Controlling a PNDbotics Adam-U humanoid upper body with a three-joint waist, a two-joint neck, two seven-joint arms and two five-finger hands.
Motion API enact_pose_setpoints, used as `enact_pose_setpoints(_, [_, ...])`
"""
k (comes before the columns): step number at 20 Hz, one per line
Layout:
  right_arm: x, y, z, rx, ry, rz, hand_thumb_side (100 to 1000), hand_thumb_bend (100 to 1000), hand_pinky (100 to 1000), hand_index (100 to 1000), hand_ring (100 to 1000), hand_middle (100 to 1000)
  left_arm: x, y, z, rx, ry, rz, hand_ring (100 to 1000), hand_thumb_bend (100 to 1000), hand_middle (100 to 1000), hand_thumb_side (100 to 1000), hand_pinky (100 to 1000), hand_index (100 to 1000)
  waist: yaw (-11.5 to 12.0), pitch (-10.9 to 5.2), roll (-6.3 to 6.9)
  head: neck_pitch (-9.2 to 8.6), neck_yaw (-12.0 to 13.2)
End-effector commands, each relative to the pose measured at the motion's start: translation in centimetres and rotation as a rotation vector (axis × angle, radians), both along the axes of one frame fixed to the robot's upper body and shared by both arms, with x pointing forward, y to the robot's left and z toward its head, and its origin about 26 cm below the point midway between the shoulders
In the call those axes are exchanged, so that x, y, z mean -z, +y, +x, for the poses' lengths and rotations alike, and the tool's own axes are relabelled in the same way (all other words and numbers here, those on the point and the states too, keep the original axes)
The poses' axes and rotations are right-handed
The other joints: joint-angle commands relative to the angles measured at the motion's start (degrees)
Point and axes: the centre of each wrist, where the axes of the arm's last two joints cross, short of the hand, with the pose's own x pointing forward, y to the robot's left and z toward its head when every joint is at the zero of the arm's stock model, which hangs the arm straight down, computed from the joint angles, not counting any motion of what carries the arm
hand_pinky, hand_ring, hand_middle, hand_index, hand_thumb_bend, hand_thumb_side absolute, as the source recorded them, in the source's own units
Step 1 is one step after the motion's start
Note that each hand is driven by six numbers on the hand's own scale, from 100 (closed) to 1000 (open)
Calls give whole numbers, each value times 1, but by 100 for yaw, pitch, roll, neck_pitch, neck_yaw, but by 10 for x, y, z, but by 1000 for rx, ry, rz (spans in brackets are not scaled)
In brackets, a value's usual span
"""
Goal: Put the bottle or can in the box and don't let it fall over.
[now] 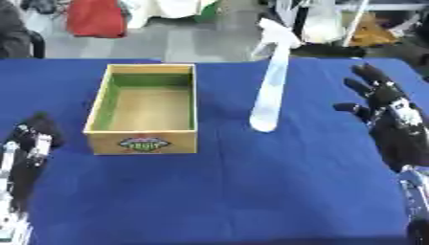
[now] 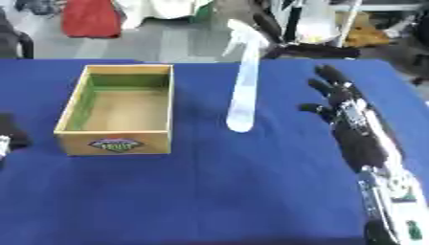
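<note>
A tall white spray bottle (image 1: pixel 271 86) stands upright on the blue table (image 1: pixel 226 191), just right of an open wooden box (image 1: pixel 145 109) with a green inner wall and a label on its front. The box holds nothing. My right hand (image 2: pixel 348 119) is open, fingers straight and pointing away from me, a short way right of the bottle and apart from it. My left hand (image 1: pixel 33 139) rests near the left edge, below and left of the box; its fingers look curled with nothing in them.
Beyond the table's far edge lie a grey floor, a red bag (image 1: pixel 95 18), white and yellow items and a dark chair (image 1: pixel 16 33). Bare blue cloth spreads in front of the box and bottle.
</note>
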Motion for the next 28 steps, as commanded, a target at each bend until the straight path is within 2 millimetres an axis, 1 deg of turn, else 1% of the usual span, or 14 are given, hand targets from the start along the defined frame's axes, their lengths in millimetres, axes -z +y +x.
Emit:
enact_pose_setpoints(1, [-16,-6,2,-11,-58,-59,729,100,752,1000,1000,1000,-8,2,2,2,-25,15,572,303,530,754,672,866,-1,-10,-1,14,11])
enact_pose_setpoints(5, [-35,-20,7,-20,-132,-166,695,100,754,1000,1000,1000,-8,3,2,-4,-22,17,571,303,530,753,672,866,13,-10,-12,10,-10])
enact_pose_setpoints(9, [-58,-34,16,-12,-212,-273,666,100,760,1000,1000,1000,-7,2,1,-1,-18,18,571,302,530,754,672,866,32,-10,-16,19,-18])
enact_pose_setpoints(12, [-81,-43,28,-15,-283,-358,649,100,765,1000,1000,1000,-7,2,2,2,-18,19,572,301,530,754,672,866,43,-6,-14,-4,-61])
enact_pose_setpoints(14, [-94,-49,36,-15,-319,-424,655,100,771,1000,1000,1000,-6,1,2,8,-16,20,572,294,530,757,673,867,63,0,-8,-32,-143])
enact_pose_setpoints(15, [-101,-53,42,-15,-334,-466,628,100,776,1000,1000,1000,-6,1,2,10,-16,20,572,302,530,755,673,867,79,6,-7,-56,-200])
enact_pose_setpoints(18, [-115,-62,59,-12,-372,-585,617,100,789,1000,1000,1000,-7,-1,2,17,-18,22,572,301,530,755,673,867,137,26,-6,-115,-324])
enact_pose_setpoints(21, [-123,-67,77,2,-405,-671,611,100,806,1000,1000,1000,-8,-2,3,26,-20,24,572,300,531,756,673,867,196,48,-12,-162,-446])
enact_pose_setpoints(24, [-123,-70,94,18,-416,-731,613,100,828,1000,1000,1000,-8,-3,4,33,-20,26,572,300,531,756,674,867,259,57,-19,-203,-571])
enact_pose_setpoints(28, [-122,-70,111,28,-430,-823,565,100,887,1000,1000,1000,-9,-4,4,45,-22,29,572,299,531,757,674,867,344,62,-17,-234,-700])
